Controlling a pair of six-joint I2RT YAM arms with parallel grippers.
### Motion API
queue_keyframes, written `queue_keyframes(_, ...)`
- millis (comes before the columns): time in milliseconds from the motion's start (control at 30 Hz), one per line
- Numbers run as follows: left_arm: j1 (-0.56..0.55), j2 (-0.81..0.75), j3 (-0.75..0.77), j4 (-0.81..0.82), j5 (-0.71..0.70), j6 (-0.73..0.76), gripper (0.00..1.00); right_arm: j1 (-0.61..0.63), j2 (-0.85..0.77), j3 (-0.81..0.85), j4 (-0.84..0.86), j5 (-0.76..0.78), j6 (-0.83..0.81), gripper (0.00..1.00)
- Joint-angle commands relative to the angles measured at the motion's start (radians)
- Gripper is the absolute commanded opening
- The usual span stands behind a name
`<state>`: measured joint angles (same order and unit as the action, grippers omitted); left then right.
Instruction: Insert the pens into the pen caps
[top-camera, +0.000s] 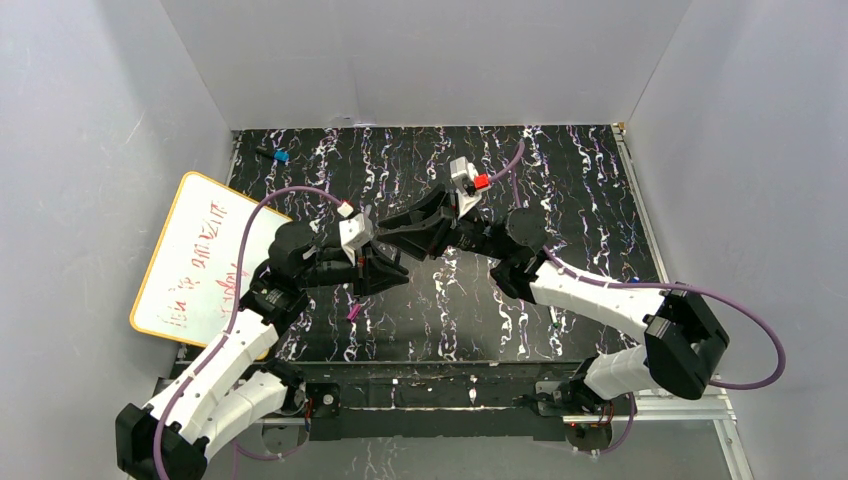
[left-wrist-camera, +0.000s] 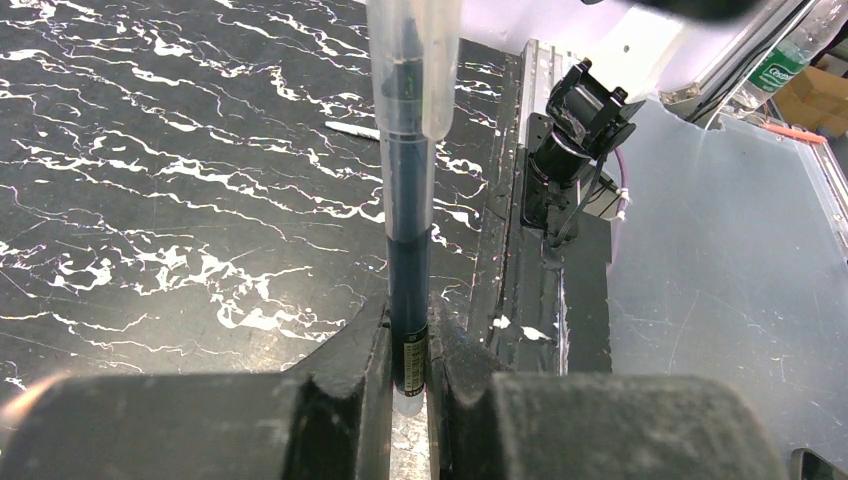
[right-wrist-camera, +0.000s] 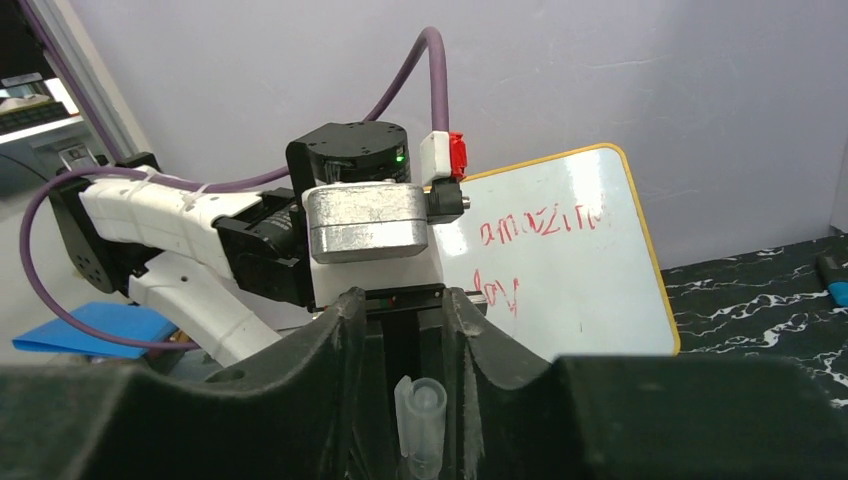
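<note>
Seemingly we are midway through the first pairing, at the centre of the top view: our left end effector (left-wrist-camera: 408, 345) clamps a dark pen (left-wrist-camera: 408, 250), its far end inside the pale cap (left-wrist-camera: 412, 70) our right end effector (right-wrist-camera: 400, 320) is closing on. A magenta cap (top-camera: 353, 312) and white pen (left-wrist-camera: 352, 129) lie loose on the bench (top-camera: 560, 200).

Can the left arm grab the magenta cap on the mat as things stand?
Probably not yet: the left gripper is shut on a dark pen, though the magenta cap lies near, unobstructed.
</note>
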<state>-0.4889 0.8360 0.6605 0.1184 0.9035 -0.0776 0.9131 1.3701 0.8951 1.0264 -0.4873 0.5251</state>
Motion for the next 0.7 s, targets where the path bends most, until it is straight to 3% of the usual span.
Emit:
queue_keyframes(0,-0.007,-0.022,-0.016,0.003,0.019,0.018,0.0,0.002,-0.003,0.047,0.045,-0.012,0.001,0.38)
queue_keyframes(400,-0.007,-0.034,-0.015,0.001,0.017,0.021,0.0,0.002,-0.024,0.024,0.015,-0.014,-0.011,0.39)
queue_keyframes(567,-0.007,-0.032,-0.016,0.0,0.017,0.021,0.0,0.003,-0.034,0.007,0.01,-0.009,-0.015,0.6)
queue_keyframes(667,-0.007,-0.031,-0.013,0.0,0.016,0.022,0.0,0.003,-0.034,0.008,0.005,-0.011,-0.017,0.59)
